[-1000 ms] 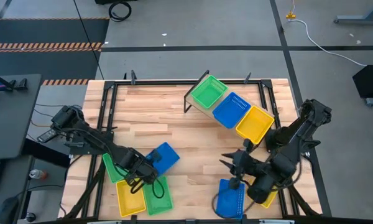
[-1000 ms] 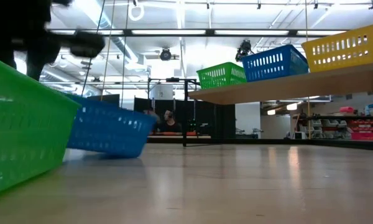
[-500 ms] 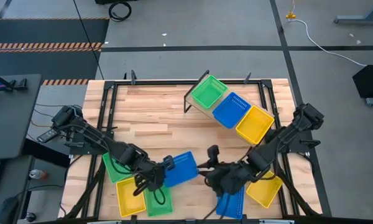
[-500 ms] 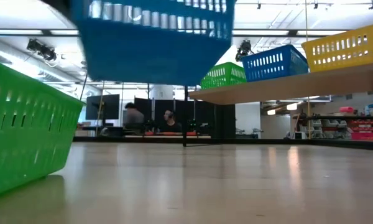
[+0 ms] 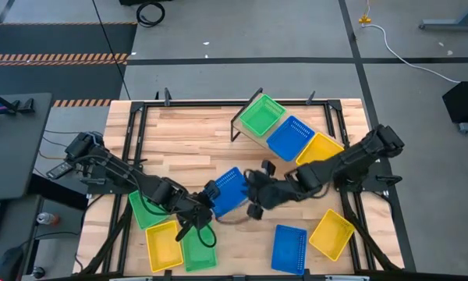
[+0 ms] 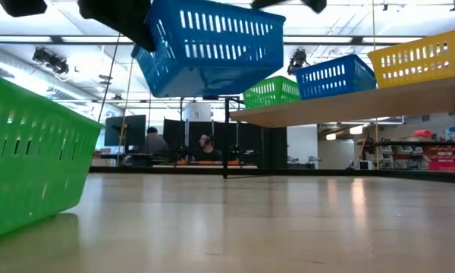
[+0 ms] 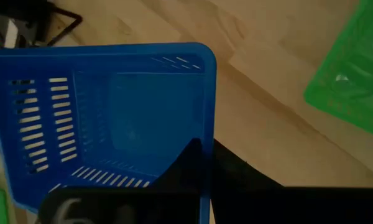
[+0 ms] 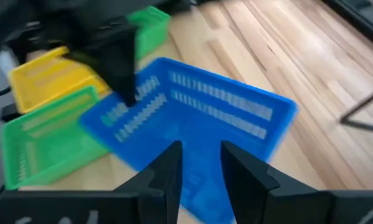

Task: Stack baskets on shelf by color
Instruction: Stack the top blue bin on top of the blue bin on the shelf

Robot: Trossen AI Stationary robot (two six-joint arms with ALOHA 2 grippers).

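green basket (image 6: 30, 152) sits nearest on the table, grounded. above it the blue basket (image 5: 230, 190), on the table a sec ago, now hangs mid-air over table centre. left gripper (image 5: 207, 197) clamped tight on its rim. right gripper (image 5: 253, 191) has swung in from the right, fingers apart, still short of the opposite wall, not gripping yet. looks like a handover. shelf (image 5: 246, 125) behind holds green, blue, yellow.

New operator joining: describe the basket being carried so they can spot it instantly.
Start at the wooden table and look near its middle, between the two arms. The blue basket hangs in the air there, held at its rim by the left gripper; every other basket rests on the table or the shelf.
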